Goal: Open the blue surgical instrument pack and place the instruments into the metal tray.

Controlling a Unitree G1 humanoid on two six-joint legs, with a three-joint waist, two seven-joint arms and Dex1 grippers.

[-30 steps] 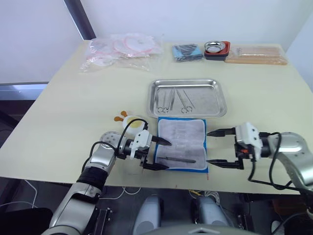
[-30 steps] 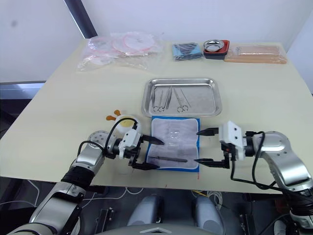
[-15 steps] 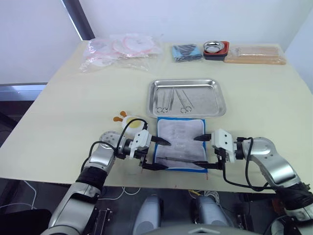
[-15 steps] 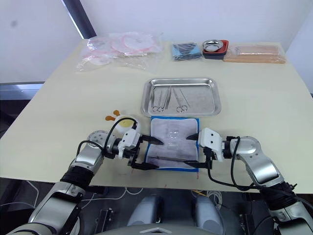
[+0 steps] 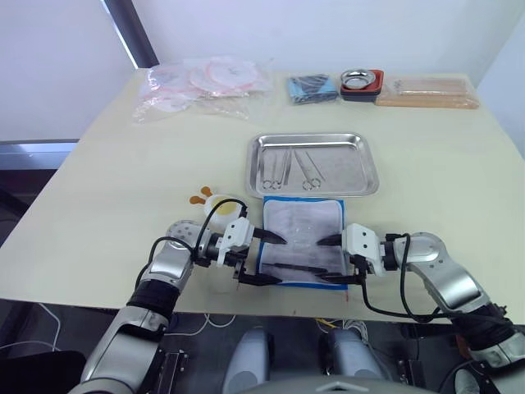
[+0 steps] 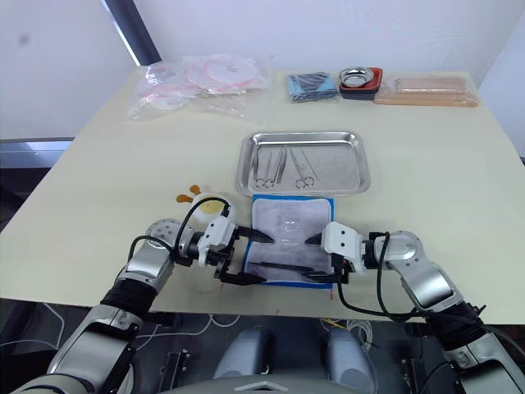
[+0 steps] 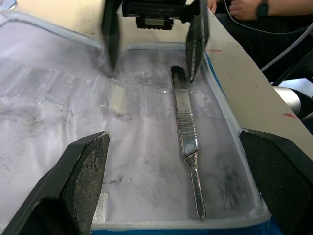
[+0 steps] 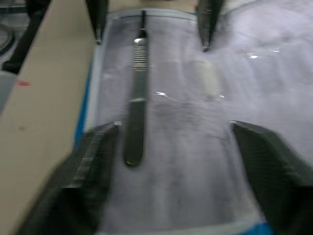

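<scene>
Nearest the table's front edge (image 5: 98, 289): blue surgical instrument pack (image 5: 302, 234) lying open and flat, whitish lining up, blue border visible all round, near border close to the table edge. One slim metal instrument (image 5: 297, 268) left on the lining near that border, lying crosswise, parallel to the front edge.

Left gripper (image 5: 272, 259) at the pack's left border, fingers wide apart, tips just over the lining, nothing between them. Right gripper (image 5: 329, 259) at the pack's right border, fingers likewise spread wide, tips reaching in over the lining; near fingertip close beside the end of the instrument, contact impossible to confirm. Both grippers facing each other across the pack with the slim instrument on the lining between them.

Just left of the left gripper: small yellow-and-white item (image 5: 215, 203).

Directly behind the pack, nearly touching its far border: metal tray (image 5: 365, 168), holding scissors and forceps (image 5: 290, 168) grouped in its left half; right half bare steel. Open tabletop left and right of the tray.

Along the far edge: clear plastic bags (image 5: 203, 83) at left, darker blue folded bundle (image 5: 313, 88), small round bowl on red base (image 5: 363, 82), tan wooden block (image 5: 430, 91) at right.
</scene>
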